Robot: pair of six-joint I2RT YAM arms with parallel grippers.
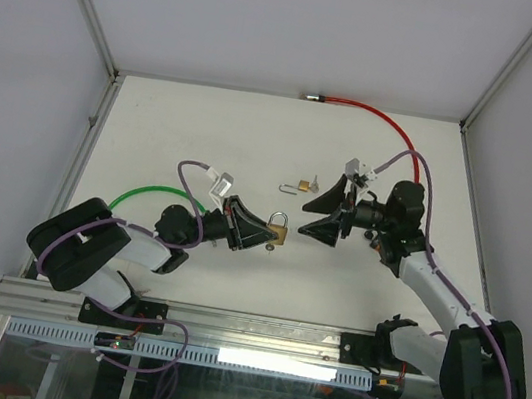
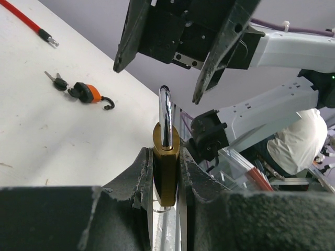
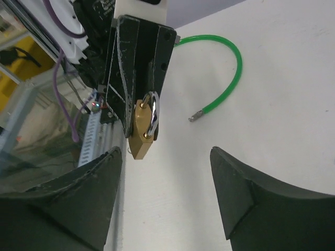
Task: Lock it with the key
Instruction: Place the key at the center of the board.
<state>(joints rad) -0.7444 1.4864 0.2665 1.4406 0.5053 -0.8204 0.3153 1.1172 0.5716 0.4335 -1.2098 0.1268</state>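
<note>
1. Table [image 1: 206, 129]: white top w/ walls on the left, far & right sides. Both arm bases sit at the near edge.
2. Left arm: reaches in from the near-left corner toward the table's middle. Left gripper [image 1: 263, 231] is clamped tight on the padlock [image 1: 279, 228], w/ its fingers [image 2: 137, 175] pressing the brass body from both sides.
3. Right arm: comes from the near-right corner, wrist over the right half of the table. Right gripper [image 1: 304, 218] points at the left one. Its jaws are spread wide w/ nothing betw. them. Its tips are near the padlock's shackle but not touching it.
4. Red cable [image 1: 371, 110]: runs along the far edge, then curves toward the right arm.
5. Green cable [image 1: 145, 196]: arcs over the left half of the table, beside the left arm. In the right wrist view its free metal end lies on the surface.
6. Padlock: held off the surface, approx mid-table, slightly nearer the near edge. Brass body is in the grip, silver shackle sticks out toward the far edge. Can't tell if the shackle is snapped in.
7. Keys [image 1: 301, 185]: small bunch w/ a second padlock, brass w/ a silver shackle. Lying flat on the table just beyond the padlock toward the far edge, touched by neither gripper.
</note>
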